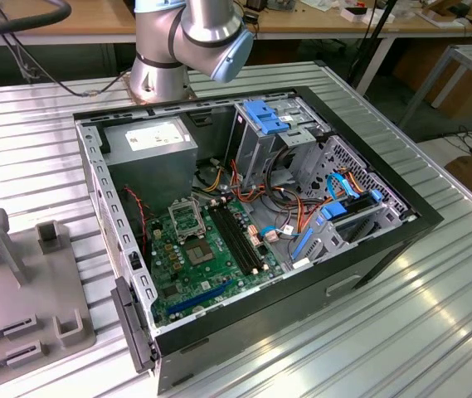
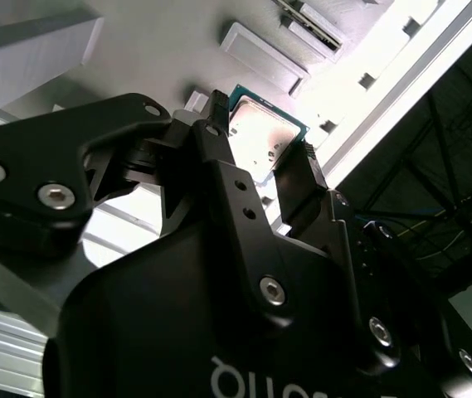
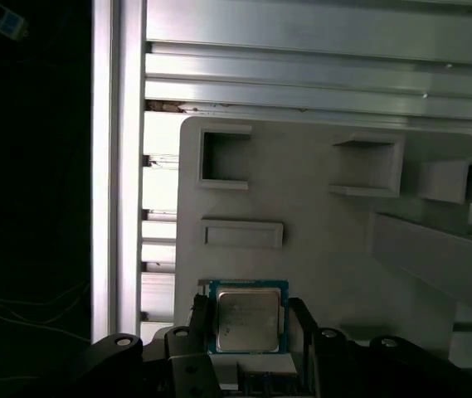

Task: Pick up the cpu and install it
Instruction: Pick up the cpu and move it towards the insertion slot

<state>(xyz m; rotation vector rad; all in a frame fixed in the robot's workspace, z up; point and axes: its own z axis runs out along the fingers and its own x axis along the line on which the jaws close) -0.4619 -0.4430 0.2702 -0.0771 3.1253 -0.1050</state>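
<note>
The cpu (image 3: 248,323), a small square chip with a silver-grey top and green rim, sits between the two black fingers of my gripper (image 3: 249,304) in both wrist views. The fingers press against its two opposite edges, so the gripper is shut on it; the second wrist view shows the same cpu (image 2: 260,137) in the gripper (image 2: 262,124). It is just over a pale grey fixture tray (image 3: 318,232). I cannot tell whether it still rests on the tray. The open computer case (image 1: 244,207) holds the green board (image 1: 206,265) with its hollow metal socket frame (image 1: 187,217).
The grey fixture tray (image 1: 20,282) with raised blocks and pockets lies at the exterior view's left on a ribbed aluminium table (image 1: 435,315). The arm's base (image 1: 161,79) stands behind the case. Cables, blue drive brackets (image 1: 265,116) and a power supply (image 1: 153,141) crowd the case.
</note>
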